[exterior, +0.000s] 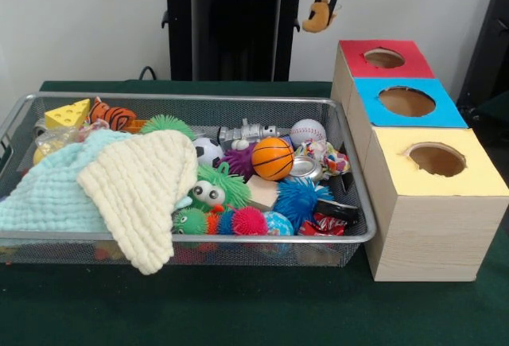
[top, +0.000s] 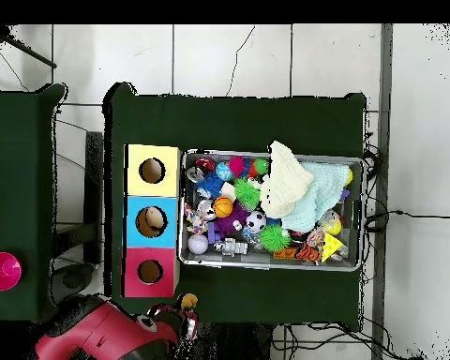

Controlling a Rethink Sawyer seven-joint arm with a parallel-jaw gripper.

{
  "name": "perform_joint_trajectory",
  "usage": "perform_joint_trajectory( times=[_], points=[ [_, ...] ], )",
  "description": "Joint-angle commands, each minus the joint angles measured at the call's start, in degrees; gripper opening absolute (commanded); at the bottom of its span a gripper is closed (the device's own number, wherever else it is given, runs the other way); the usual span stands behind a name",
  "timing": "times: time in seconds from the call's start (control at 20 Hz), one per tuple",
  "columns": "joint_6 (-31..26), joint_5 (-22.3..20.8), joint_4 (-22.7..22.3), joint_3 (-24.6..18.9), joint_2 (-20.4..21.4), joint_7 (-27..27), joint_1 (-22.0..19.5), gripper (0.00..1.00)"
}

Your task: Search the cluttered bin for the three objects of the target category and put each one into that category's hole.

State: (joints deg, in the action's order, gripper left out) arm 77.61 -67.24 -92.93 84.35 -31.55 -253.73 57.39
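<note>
My gripper (exterior: 325, 2) hangs at the top, behind and to the left of the red-topped box, shut on a small brown and tan plush toy (exterior: 318, 17) that dangles from it. In the overhead view the gripper (top: 185, 313) and plush (top: 187, 302) are off the bin, beside the red box. The red hole (exterior: 384, 58) (top: 150, 272) looks empty. The wire-mesh bin (exterior: 199, 237) (top: 266, 267) is full of clutter. An orange striped tiger plush (exterior: 111, 114) (top: 309, 251) lies at its back left in the front view. Any other plush is hidden.
A cream cloth (exterior: 143, 183) and a mint cloth (exterior: 48, 195) cover the bin's left half. A basketball toy (exterior: 272, 158), baseball (exterior: 308, 132), spiky balls (exterior: 298, 200) and a yellow cheese wedge (exterior: 67, 114) lie around. The blue hole (top: 151, 221) holds something pale; the yellow hole (exterior: 436, 159) adjoins it.
</note>
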Motion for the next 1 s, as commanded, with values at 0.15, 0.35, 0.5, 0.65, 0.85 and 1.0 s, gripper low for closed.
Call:
perform_joint_trajectory(
  times=[0.15,0.35,0.5,0.65,0.85,1.0],
  points=[
    [5.47,4.53,4.25,-3.49,-0.73,-23.38,-1.80,0.00],
    [4.54,4.28,3.52,-4.68,-0.19,-23.97,-1.60,0.00],
    [4.69,4.24,3.34,-4.92,-0.12,-24.25,-1.63,0.00],
    [5.42,4.51,3.56,-4.08,-0.52,-24.38,-1.67,0.00],
    [4.69,4.44,3.99,-4.35,0.03,-24.49,-1.43,0.00],
    [6.34,5.71,4.08,-0.63,-2.47,-24.55,-2.07,0.00]
  ],
)
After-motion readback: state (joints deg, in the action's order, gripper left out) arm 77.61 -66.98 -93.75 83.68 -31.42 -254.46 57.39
